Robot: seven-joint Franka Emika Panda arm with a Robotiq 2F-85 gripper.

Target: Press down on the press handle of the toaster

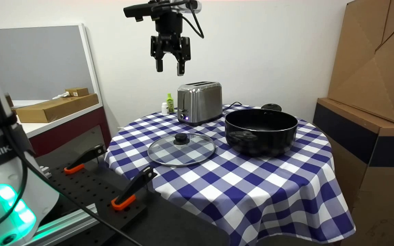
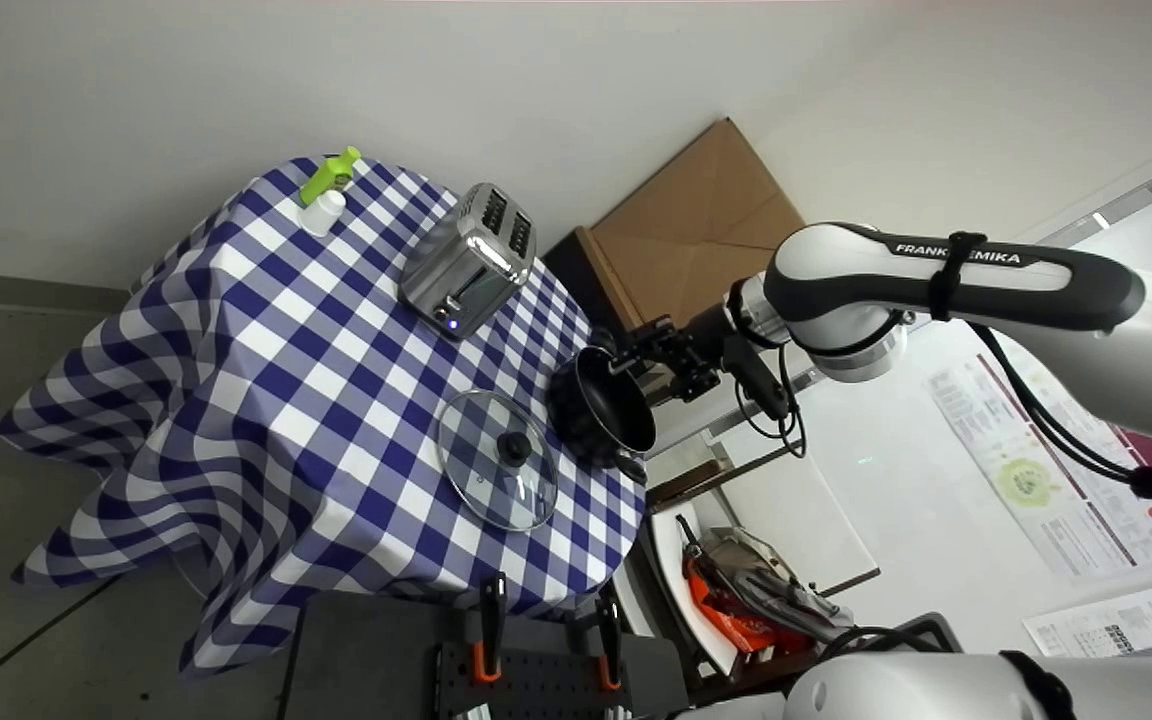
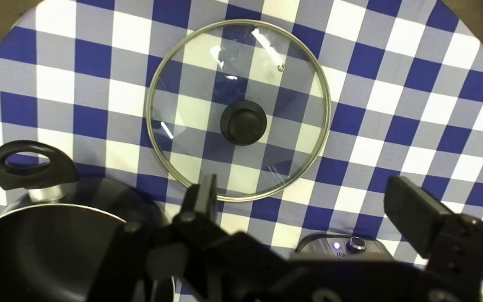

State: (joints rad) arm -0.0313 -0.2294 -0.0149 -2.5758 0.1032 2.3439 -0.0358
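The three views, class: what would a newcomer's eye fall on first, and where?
Probably the checked tablecloth, lower centre of an exterior view. On it stand a shiny toaster and, to its right, a wide black pot; a glass lid lies in front of the toaster. The open tool hangs above.

Round table (image 2: 351,440) in blue-and-white check, in an exterior view. Clock positions about glass lid (image 2: 481,465), lying flat: toaster (image 2: 461,270) at twelve; black pot (image 2: 570,412) at two; green bottle (image 2: 330,180) beside white bottle (image 2: 322,213) at eleven.
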